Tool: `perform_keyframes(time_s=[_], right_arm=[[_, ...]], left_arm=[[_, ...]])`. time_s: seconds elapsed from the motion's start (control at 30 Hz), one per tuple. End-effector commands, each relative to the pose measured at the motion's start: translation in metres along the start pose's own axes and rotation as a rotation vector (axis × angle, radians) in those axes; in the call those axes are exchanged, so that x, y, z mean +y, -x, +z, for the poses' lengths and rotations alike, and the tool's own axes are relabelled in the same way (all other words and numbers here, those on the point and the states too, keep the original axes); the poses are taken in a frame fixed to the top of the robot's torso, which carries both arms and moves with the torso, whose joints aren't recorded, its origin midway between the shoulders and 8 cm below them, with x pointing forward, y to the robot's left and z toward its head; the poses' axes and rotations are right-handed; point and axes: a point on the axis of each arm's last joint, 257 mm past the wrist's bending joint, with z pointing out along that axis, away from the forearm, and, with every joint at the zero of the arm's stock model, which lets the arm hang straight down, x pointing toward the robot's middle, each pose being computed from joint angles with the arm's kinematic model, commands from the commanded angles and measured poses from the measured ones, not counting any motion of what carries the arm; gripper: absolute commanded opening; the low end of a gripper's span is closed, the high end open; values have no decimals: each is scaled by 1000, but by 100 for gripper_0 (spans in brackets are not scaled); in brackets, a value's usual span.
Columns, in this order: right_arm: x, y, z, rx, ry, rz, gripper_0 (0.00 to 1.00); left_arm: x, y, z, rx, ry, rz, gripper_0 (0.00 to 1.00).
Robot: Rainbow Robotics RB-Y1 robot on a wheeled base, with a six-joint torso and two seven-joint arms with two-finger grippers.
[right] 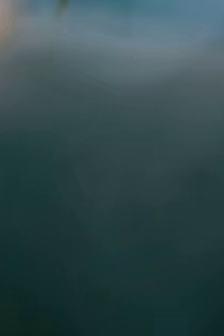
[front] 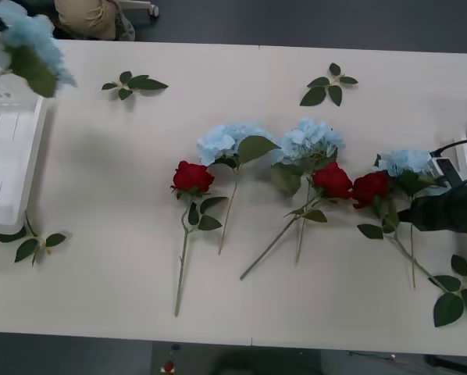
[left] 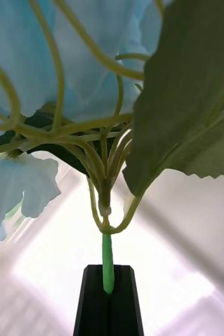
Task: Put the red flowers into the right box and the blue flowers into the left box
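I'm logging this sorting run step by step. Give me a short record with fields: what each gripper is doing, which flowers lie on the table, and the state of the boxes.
left gripper: shut on the stem of a blue flower, held above the left box
right gripper: at the table's right edge by the rightmost flowers
red flowers on table: three
blue flowers on table: three
loose leaf sprigs: scattered on the table

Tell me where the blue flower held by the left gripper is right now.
In the front view it hangs at the table's far left, above the left box: the left gripper pinches the blue flower's green stem.
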Motion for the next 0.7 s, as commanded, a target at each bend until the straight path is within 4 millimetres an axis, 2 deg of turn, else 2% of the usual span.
perform_keyframes(time_s=[0.03,0.1,0.2,0.27,0.33,0.4,0.47,0.5,0.53,0.57,0.67,0.7], right_arm=[[19,21,3,-40,26,39,72],[24,19,7,-39,31,37,72],[28,18,13,-37,33,30,72],[31,19,17,-39,33,29,60],[31,19,20,-42,28,26,40],[32,19,23,-47,25,23,27],[30,20,24,-51,19,21,15],[29,22,23,-55,14,17,4],[28,22,23,-55,13,16,0],[28,23,23,-57,10,13,0],[23,27,20,-65,-1,8,0],[18,30,17,-72,-8,11,0]], left_arm=[[48,-62,-36,200,85,56,0],[58,-94,-37,299,114,52,0],[51,-126,-28,391,88,29,0],[48,-139,-18,421,86,19,0],[56,-150,-1,429,137,35,0],[61,-157,10,424,163,45,0],[56,-160,15,420,150,35,3],[53,-159,17,412,140,28,20],[53,-159,16,411,139,25,31],[53,-160,16,414,141,27,54],[53,-156,16,404,140,29,84],[52,-154,17,400,138,28,90]])
